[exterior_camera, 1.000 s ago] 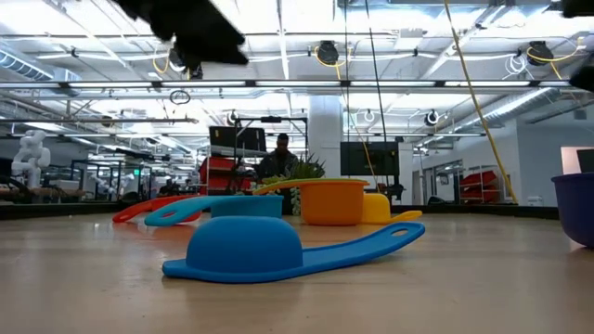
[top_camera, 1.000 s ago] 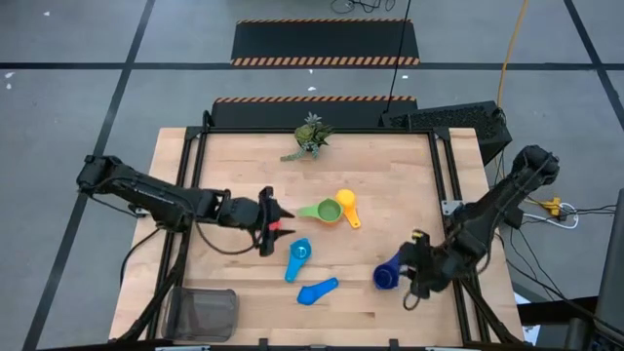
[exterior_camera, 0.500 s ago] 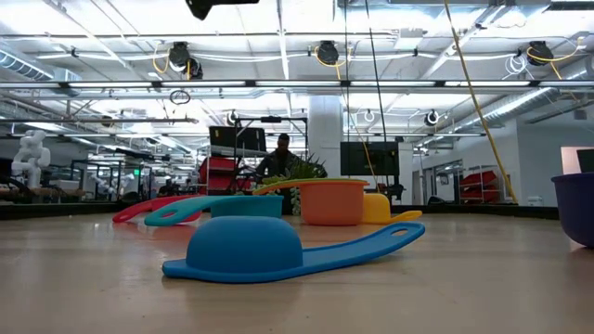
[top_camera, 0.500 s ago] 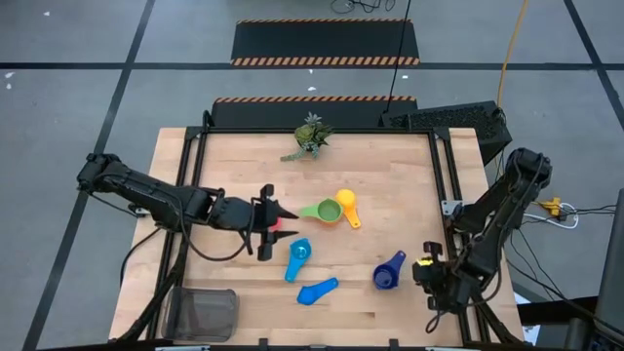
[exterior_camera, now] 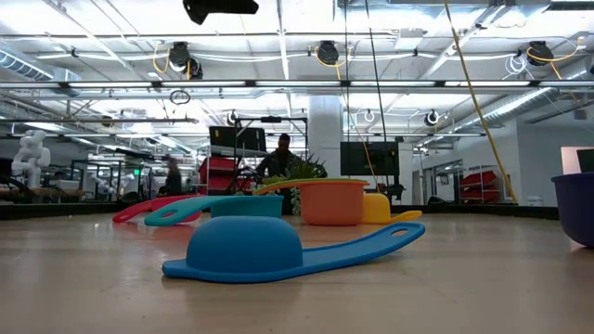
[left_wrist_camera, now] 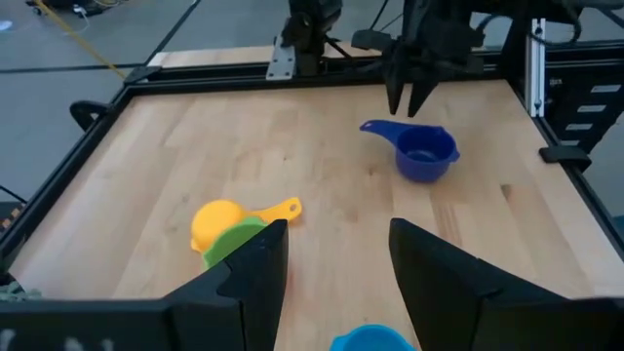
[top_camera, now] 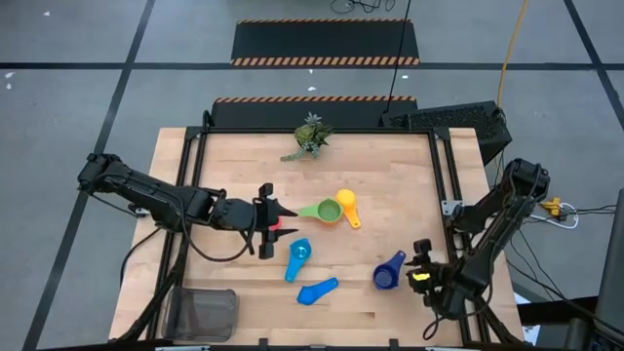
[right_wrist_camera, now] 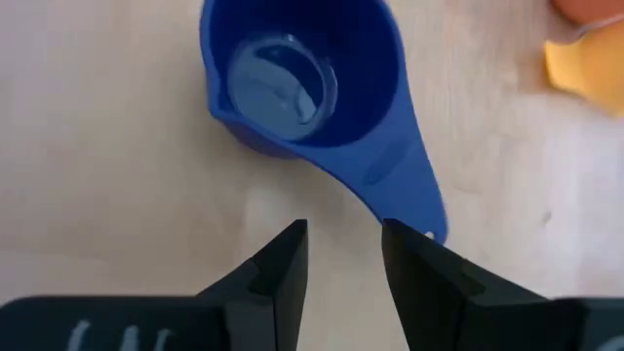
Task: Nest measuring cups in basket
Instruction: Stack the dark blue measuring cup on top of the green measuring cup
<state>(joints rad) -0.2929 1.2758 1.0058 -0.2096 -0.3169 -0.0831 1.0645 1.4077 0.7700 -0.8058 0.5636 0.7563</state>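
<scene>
The measuring cups lie spread out on the wooden table (top_camera: 224, 166), and none of them is in the basket (top_camera: 203, 314), which stands by itself at the table's near left corner. The dark blue cup (top_camera: 387, 272) sits upright near the right side with its handle (right_wrist_camera: 402, 185) pointing toward the back of the table. The blue cup (top_camera: 317, 291) lies upside down near the front edge, between the dark blue cup and the basket. Just behind it is the light blue cup (top_camera: 298, 255). Farther back, near the middle, the green cup (top_camera: 329, 211) and the yellow cup (top_camera: 345, 203) sit touching each other, and an orange cup shows in the low view (exterior_camera: 332, 201) in front of the yellow one. A bit of the red cup (top_camera: 276, 225) peeks out beside the left gripper (top_camera: 274, 218). That gripper is at the left of the middle of the table, pointing at the green cup, and its fingers (left_wrist_camera: 444, 278) stand apart with nothing between them. The right gripper (top_camera: 422, 255) is beside the dark blue cup, by the table's right edge. Its fingers (right_wrist_camera: 281, 268) have a small gap between them and hold nothing; the cup's handle lies just in front of the tips, not between them. A small green plant (top_camera: 309, 136) stands at the back edge of the table.
</scene>
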